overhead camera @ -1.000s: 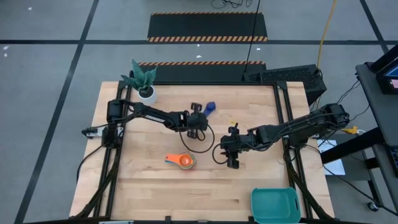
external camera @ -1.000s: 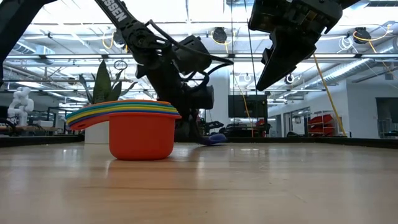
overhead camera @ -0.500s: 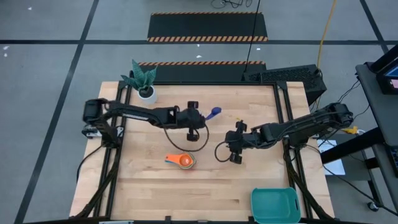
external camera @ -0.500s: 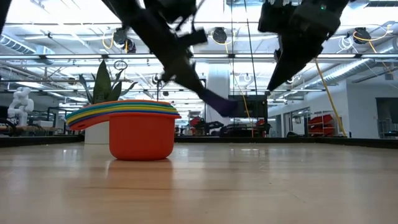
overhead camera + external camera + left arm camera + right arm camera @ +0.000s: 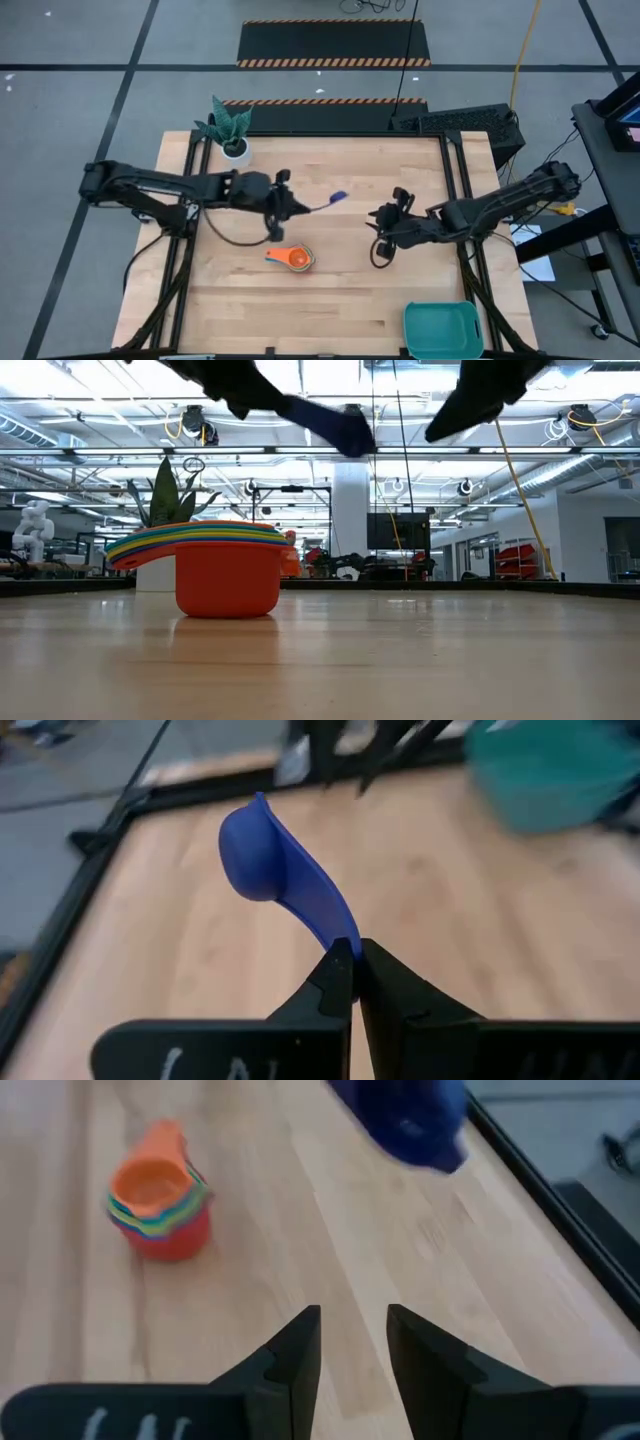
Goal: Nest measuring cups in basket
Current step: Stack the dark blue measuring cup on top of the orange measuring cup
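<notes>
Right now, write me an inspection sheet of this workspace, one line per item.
Surface: wooden table, bare in the middle.
Job's things: stack of nested cups, orange on top, standing on the table; blue cup held in the air by its handle; teal basket at the near right corner.
Clutter: white potted plant at the far left corner.
Grippers: left gripper shut on the blue cup's handle; right gripper open, empty, above the table.
Cables: black loops hang from both arms.
Surroundings: hazard-striped floor mats beyond the table.
</notes>
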You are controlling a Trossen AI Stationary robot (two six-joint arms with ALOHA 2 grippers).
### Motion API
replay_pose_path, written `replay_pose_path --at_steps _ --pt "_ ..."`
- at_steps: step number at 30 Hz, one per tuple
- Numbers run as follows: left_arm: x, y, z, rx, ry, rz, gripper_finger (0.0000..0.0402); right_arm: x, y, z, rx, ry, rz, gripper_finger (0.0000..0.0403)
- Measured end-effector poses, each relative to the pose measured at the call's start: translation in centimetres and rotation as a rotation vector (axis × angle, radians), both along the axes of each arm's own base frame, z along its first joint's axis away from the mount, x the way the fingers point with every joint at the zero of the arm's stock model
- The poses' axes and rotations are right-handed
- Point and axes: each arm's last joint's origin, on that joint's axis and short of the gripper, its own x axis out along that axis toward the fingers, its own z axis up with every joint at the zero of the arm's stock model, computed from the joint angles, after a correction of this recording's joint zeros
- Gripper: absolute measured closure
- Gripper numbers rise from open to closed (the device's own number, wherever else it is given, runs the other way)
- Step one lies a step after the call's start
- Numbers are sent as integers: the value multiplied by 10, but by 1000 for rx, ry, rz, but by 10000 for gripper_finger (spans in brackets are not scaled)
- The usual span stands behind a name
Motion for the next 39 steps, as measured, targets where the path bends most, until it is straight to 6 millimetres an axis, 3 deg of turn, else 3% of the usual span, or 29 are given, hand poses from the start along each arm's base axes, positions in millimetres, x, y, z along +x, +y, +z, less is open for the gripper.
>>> replay_pose_path --at_steps 6,15,22,31,39 --pt "-29 -15 -6 -99 -135 -166 396 15 5 15 -43 -176 84 291" --pt "-56 -31 8 -109 -298 -306 396 28 14 25 -37 -308 255 291" --pt "-60 -44 9 -53 -319 -419 396 31 18 34 18 -406 315 291" --pt "-60 -45 11 -32 -351 -444 396 45 27 31 69 -487 447 291" --pt "-60 -46 11 -25 -355 -484 393 50 28 31 49 -516 458 291"
